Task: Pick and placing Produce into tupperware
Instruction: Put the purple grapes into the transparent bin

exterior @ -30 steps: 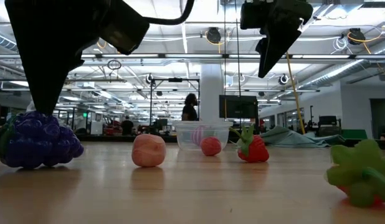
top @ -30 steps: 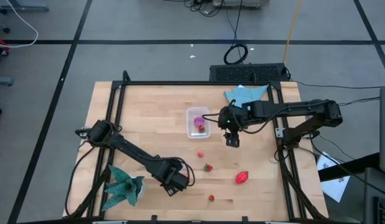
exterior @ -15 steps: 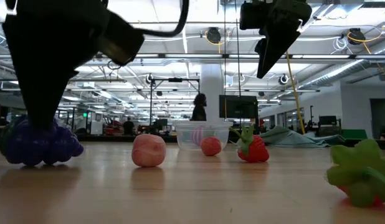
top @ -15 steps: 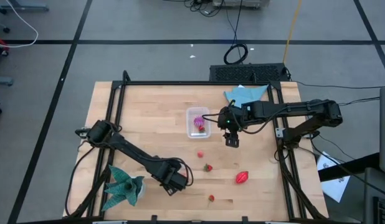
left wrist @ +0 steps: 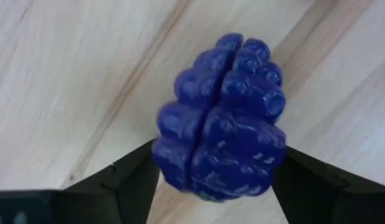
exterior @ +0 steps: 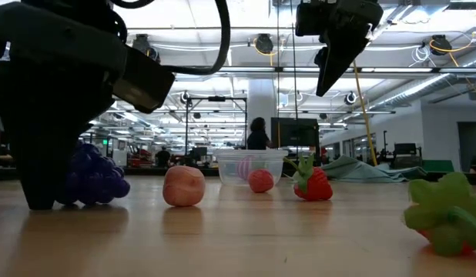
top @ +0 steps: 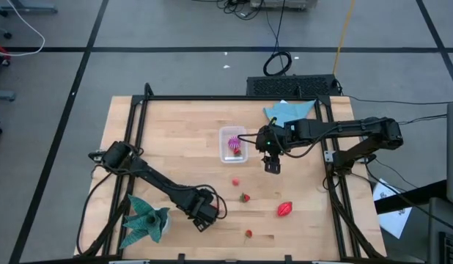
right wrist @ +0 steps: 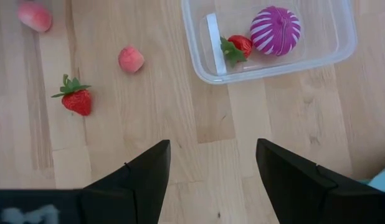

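The left gripper point(top: 205, 213) is low over the near part of the table point(top: 175, 139), its two dark fingers point(left wrist: 133, 177) parted and bracketing a purple grape cluster point(left wrist: 220, 118). From the left wrist view the pads sit at either flank of the bunch, but whether they press on it or stand just clear cannot be told; the low view shows the grape cluster point(exterior: 92, 177) resting on the wood just beside the gripper body.

The right gripper point(top: 271, 162) hangs raised with its fingers spread wide and empty, just beside the tupperware point(right wrist: 267, 68). That clear tub already holds a pink striped fruit point(right wrist: 275, 30) and a small strawberry point(right wrist: 237, 45). Loose on the table lie another strawberry point(right wrist: 75, 99), a small pink fruit point(right wrist: 131, 60), a peach-coloured one point(right wrist: 35, 16) and the oval red fruit point(top: 285, 210). A teal-green potted plant sits at the near left corner.

The grape cluster looks like light, hollow moulded plastic: bumpy, probably stiff, and liable to roll or squirt sideways. Gripping across its widest middle, where the lobes offer seats for the pads, seems safest.
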Robot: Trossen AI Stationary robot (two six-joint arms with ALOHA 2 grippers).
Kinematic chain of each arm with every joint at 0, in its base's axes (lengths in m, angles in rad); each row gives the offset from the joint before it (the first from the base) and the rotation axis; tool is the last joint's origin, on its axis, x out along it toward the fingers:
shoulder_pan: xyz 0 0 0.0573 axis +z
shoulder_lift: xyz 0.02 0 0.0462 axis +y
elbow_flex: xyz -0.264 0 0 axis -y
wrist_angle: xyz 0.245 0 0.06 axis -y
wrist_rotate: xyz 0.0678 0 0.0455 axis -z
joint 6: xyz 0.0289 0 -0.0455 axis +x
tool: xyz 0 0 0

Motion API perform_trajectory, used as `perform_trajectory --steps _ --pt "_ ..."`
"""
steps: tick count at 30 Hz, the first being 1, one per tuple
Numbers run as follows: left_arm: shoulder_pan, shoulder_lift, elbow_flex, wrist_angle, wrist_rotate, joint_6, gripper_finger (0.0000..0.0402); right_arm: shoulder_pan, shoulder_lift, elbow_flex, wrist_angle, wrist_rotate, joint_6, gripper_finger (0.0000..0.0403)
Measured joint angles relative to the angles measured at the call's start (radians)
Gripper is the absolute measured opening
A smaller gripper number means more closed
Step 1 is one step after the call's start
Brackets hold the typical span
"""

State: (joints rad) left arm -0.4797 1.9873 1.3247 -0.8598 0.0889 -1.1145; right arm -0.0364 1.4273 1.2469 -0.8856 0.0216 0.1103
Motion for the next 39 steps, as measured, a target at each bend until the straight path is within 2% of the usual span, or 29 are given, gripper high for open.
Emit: perform_trajectory --steps 39 --pt "0.054 0.002 0.005 0.001 -0.026 0.142 0.0282 0.000 0.000 0.000 0.045 0.000 0.001 0.0226"
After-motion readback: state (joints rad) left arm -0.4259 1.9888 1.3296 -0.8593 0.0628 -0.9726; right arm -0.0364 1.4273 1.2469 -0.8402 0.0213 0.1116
